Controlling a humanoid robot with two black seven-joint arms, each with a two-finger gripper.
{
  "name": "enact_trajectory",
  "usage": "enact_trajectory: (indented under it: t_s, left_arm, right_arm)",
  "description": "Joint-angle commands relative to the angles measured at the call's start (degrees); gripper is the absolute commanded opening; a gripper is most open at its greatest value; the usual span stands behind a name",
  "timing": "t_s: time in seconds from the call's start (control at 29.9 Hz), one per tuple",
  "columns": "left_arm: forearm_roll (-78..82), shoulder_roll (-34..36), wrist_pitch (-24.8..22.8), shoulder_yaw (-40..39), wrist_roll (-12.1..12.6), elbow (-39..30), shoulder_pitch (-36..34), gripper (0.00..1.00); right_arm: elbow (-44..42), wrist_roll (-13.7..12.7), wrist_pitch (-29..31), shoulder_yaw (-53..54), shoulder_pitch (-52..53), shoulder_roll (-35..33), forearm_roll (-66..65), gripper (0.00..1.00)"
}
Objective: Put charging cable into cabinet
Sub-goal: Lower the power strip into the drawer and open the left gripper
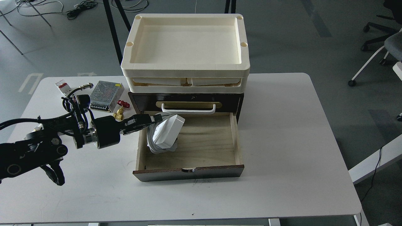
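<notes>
The left pincer (157, 119) reaches in over the left wall of the cabinet's (188, 171) open drawer, fingers pinching the upper edge of the charging cable (166, 133), which hangs tilted over the drawer's left half, its low end seemingly touching the pale wood floor. The strip looks like a rigid plastic slab, moderately weighty and smooth enough to slip, while the thick cord coiled beneath it is floppy and could snag on the drawer wall; a hold across the slab's narrow edge, as here, seems the sound choice. Above the drawer, the cabinet's white handle (188, 110) sits close behind the strip. Left of the cabinet on the tabletop (282, 141) lie a perforated metal box (105, 91), a small brass valve (120, 111) and a white breaker (62, 87), all clear of the drawer. Cream trays (185, 67) are stacked on the cabinet. The right arm is out of sight.
</notes>
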Motion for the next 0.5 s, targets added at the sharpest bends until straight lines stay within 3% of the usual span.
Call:
enact_trajectory:
  t_s: [0.0,0.13,0.3,0.37,0.47]
  left_arm:
    - [0.0,-1.9,0.0,-0.3,0.0,2.2,1.0,0.0]
    - [0.0,-2.9,0.0,-0.4,0.0,2.8,1.7,0.0]
    - [-0.8,-3.0,-0.1,-0.6,0.0,2.7,2.2,0.08]
    - [-2.4,-3.0,-0.1,-0.6,0.0,2.7,2.2,0.15]
    - [-7.5,-3.0,-0.2,-0.8,0.0,2.6,2.2,0.33]
  right_arm:
    - [0.0,0.0,-0.1,0.0,0.0,0.0,0.0,1.0]
    - [0.0,0.0,0.0,-0.1,0.0,0.0,0.0,1.0]
    - [0.0,0.0,0.0,-0.1,0.0,0.0,0.0,1.0]
    - [0.0,0.0,0.0,-0.1,-0.1,0.0,0.1,1.0]
    - [0.0,0.0,0.0,-0.1,-0.3,0.0,0.1,1.0]
